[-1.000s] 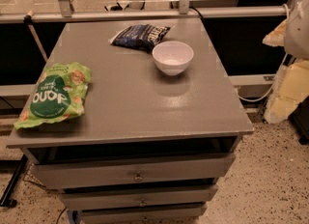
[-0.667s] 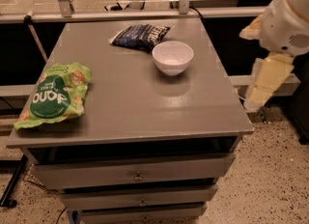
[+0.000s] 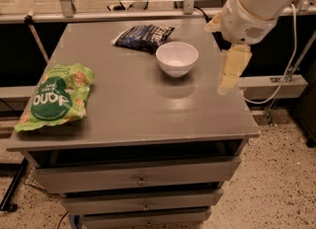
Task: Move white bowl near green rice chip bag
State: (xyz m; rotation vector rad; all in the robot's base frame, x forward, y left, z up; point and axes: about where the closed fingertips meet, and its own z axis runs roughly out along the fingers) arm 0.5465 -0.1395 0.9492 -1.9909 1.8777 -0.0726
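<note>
The white bowl stands upright on the grey table, right of centre and toward the back. The green rice chip bag lies flat at the table's left front edge, far from the bowl. My gripper hangs over the table's right side, just right of the bowl and apart from it. Its two cream fingers are spread apart and hold nothing. The white arm comes in from the upper right.
A dark blue snack bag lies just behind the bowl to its left. Metal rails and cables run behind the table. Drawers sit below the top. A black cabinet stands at the far right.
My arm and gripper have moved left, from beyond the table's right edge to over its right side near the bowl. The bowl and both bags have not moved.
</note>
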